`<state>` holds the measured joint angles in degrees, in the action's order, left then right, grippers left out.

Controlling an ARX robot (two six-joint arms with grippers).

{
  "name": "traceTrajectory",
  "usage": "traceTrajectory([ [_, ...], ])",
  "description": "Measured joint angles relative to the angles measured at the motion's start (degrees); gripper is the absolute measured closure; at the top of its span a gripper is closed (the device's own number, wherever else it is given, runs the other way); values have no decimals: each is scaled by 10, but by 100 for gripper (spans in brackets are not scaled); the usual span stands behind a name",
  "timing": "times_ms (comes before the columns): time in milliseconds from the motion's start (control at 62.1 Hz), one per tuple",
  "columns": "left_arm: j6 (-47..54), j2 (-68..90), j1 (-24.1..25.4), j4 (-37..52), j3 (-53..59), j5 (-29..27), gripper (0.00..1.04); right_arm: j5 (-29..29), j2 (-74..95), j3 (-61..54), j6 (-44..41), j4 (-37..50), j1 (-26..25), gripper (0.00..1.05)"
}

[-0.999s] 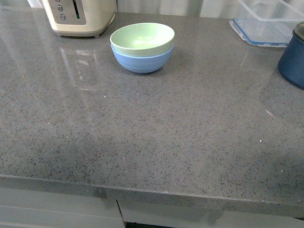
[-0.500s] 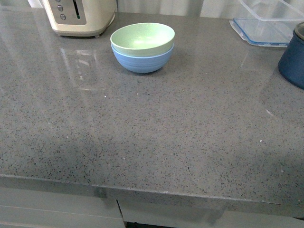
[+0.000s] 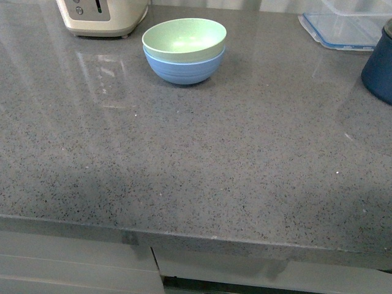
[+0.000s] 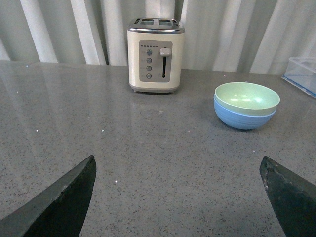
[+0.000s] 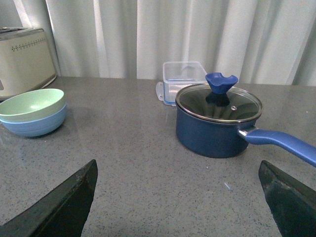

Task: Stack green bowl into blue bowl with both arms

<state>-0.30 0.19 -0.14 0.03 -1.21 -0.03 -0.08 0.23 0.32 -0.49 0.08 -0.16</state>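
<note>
The green bowl sits nested inside the blue bowl at the back of the grey counter. In the left wrist view the green bowl and the blue bowl stand well ahead of the gripper. In the right wrist view the green bowl and the blue bowl lie far off to one side. My left gripper is open over bare counter, nothing between its fingers. My right gripper is open too, over bare counter. Neither arm shows in the front view.
A cream toaster stands behind the bowls at the back left. A dark navy pot with a glass lid and long handle sits at the right, with a clear lidded box behind it. The counter's front edge runs close below.
The front view has shifted a little: the bowls, toaster and pot sit slightly higher in the picture. The bowls have not moved on the counter.
</note>
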Motion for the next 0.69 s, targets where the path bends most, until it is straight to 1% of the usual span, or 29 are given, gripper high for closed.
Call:
traceTrajectory([
  [693,0,0,0,0,0,0,7,0,0,0,0,0,0,10],
])
